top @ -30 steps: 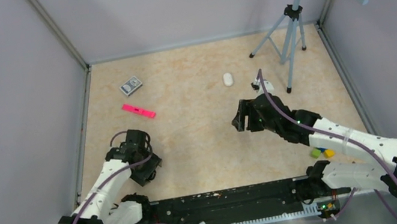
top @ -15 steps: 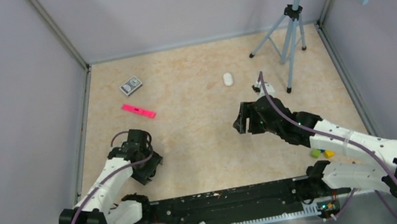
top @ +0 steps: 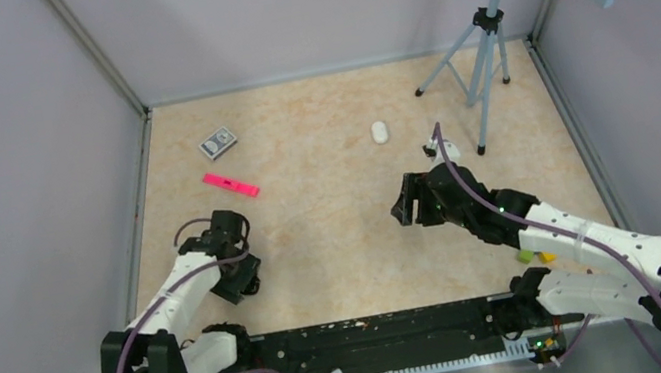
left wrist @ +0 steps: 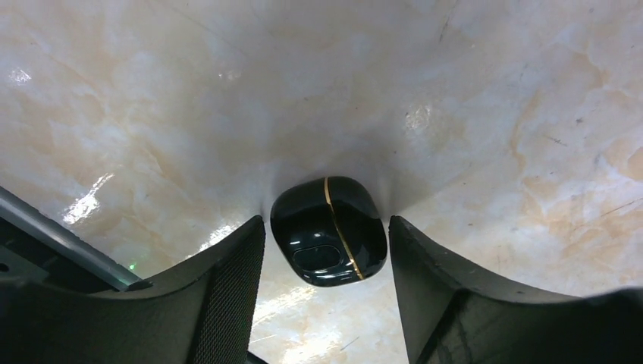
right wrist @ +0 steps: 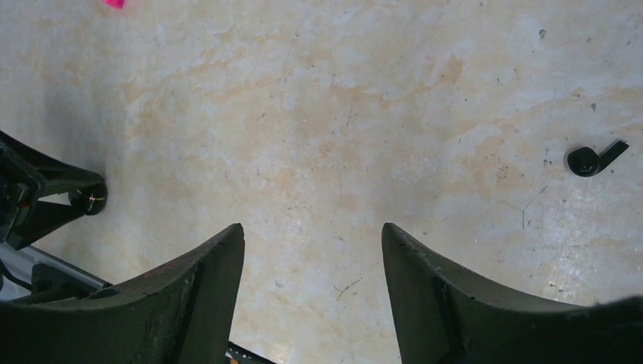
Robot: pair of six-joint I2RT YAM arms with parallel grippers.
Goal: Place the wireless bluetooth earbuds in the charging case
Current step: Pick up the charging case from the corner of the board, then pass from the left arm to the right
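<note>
Right wrist view shows us the black earbud (right wrist: 595, 159) lying loose on the tabletop (right wrist: 326, 114), ahead of the right hand (right wrist: 312, 227) and, we judge, off to the far side of its spread fingers, stem slanting away. That arm is the nearer one. The left hand (left wrist: 326, 224), also spread, brackets the black charging case (left wrist: 330, 241) at near left.

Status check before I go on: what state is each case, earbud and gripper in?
Black case: lid closed, lying on the table.
Left gripper: open, straddling the black case.
Right gripper: open, empty.
Black earbud: loose on the table, not in a case.
White case: looks closed, too small to be sure.
</note>
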